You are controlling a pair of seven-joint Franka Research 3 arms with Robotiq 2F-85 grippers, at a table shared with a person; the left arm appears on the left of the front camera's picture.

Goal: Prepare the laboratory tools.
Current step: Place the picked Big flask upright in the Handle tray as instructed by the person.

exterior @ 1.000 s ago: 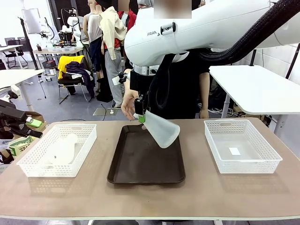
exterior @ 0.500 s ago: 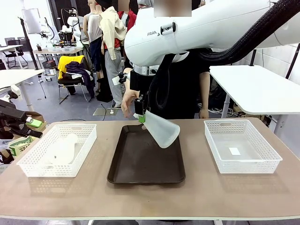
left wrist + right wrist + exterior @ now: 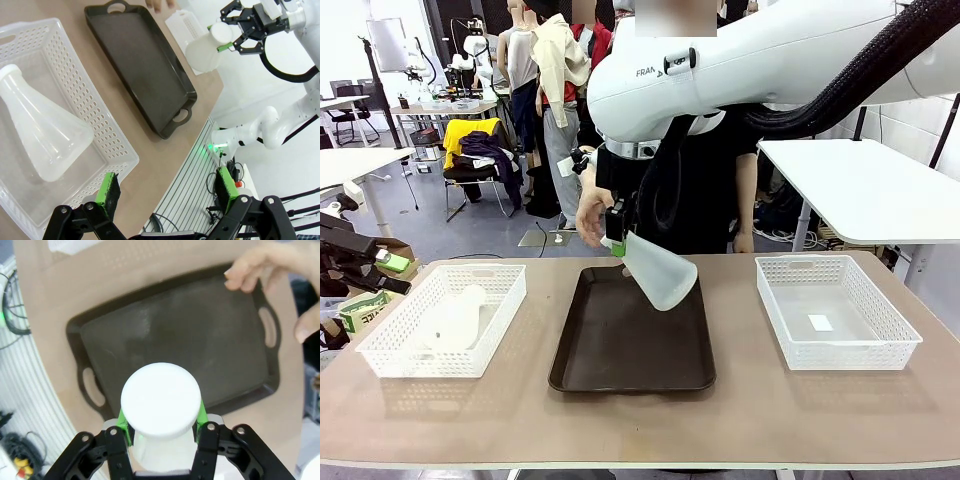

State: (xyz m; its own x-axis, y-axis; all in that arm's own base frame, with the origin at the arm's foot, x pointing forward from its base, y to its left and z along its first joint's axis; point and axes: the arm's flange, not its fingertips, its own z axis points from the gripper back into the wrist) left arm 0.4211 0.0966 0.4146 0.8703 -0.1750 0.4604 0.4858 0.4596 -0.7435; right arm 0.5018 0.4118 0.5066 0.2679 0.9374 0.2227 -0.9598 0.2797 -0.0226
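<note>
- You have the right gripper [image 3: 617, 238] clamped on the short neck of one flask [image 3: 661, 275]. Its green pads [image 3: 200, 416] press on both sides of the neck.
- This flask hangs tilted in the air over the far half of the dark tray [image 3: 630, 345], with its wide base pointing down and to the right.
- The left gripper [image 3: 167, 187] is spread wide and grips nothing. It hovers above the near corner of the left mesh basket [image 3: 440, 362].
- The second flask [image 3: 455, 320] lies on its side inside the left mesh basket, with its neck toward the far side.
- A person's hand [image 3: 588, 215] is just beside the right gripper, at the far edge of the tray. Its fingertips reach over the tray rim in the right wrist view.
- The right mesh basket [image 3: 840, 355] stands to the right of the tray, apart from it.
</note>
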